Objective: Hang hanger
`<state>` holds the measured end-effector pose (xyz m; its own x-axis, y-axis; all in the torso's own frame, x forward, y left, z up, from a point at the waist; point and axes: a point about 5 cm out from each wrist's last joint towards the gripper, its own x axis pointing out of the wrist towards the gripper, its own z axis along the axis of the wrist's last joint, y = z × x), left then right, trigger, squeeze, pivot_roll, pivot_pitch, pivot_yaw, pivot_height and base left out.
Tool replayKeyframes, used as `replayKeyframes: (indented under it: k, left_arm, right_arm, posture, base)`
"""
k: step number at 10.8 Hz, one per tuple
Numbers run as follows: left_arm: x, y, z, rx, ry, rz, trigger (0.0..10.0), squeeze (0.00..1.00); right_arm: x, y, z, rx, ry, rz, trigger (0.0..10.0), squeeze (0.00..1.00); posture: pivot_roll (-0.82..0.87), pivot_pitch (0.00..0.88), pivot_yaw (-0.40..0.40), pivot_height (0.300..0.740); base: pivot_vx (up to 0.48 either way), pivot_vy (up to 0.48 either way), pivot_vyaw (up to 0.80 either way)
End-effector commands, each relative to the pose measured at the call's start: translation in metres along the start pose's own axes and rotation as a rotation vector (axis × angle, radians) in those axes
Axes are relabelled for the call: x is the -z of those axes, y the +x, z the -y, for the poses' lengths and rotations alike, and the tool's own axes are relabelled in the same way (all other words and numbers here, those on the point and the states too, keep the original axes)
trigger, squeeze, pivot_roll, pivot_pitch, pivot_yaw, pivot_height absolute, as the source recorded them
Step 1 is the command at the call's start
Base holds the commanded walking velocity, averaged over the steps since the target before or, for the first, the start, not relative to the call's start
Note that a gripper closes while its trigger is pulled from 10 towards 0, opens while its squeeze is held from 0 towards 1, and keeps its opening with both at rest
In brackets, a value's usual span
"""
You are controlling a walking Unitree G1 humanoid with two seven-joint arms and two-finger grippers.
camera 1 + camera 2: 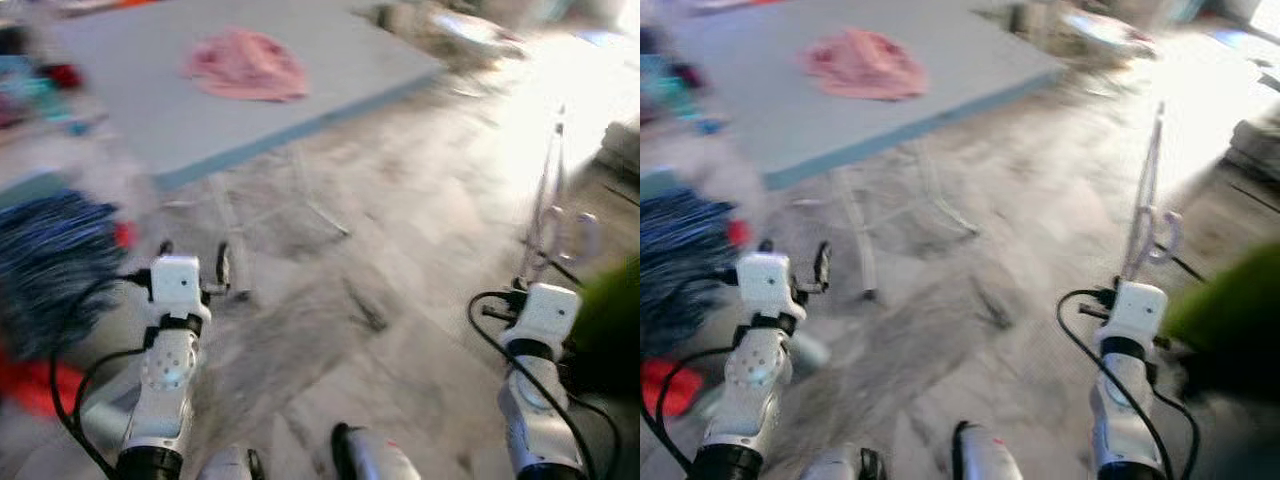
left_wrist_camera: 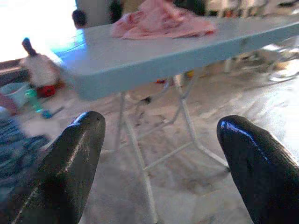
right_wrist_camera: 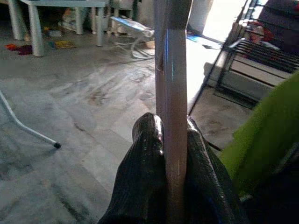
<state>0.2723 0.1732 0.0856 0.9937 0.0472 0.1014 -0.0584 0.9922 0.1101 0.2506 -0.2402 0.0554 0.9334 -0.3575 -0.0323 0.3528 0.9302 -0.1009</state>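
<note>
Pink cloth (image 1: 246,65) on pale blue table (image 1: 150,120), grey floor (image 1: 400,250).

A pink cloth (image 1: 246,65) is laid on the table (image 1: 150,120). A blue striped fabric (image 1: 50,260) is seen just beside it, low on the floor (image 1: 420,220).

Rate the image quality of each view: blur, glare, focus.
Both eye views: heavy motion blur; the table and pink cloth are smeared, and glare washes out the floor at upper right. Left wrist view: fairly sharp table legs, left end effector open, its near fingers soft. Right wrist view: sharpest; right end effector shut on the hanger, bright doorway overexposed.
</note>
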Motion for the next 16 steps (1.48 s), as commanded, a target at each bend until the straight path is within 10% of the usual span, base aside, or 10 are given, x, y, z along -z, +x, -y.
replayKeyframes:
  k: [1,16]
  left_arm:
    - [-0.006,0.002,0.002,0.031,-0.002,0.01,10.0,0.0]
    - [0.0,0.011,0.019,0.112,-0.013,-0.057,10.0,0.0]
  right_arm:
    - [-0.001,-0.001,-0.001,-0.009,-0.007,0.003,10.0,0.0]
    - [-0.003,0.01,-0.014,-0.053,-0.011,0.012,10.0,0.0]
  posture:
    - [-0.04,0.187,-0.027,0.74]
    - [-0.02,0.145,-0.005,0.74]
  base:
    - [0.304,0.3,-0.8]
    - [0.303,0.191,-0.74]
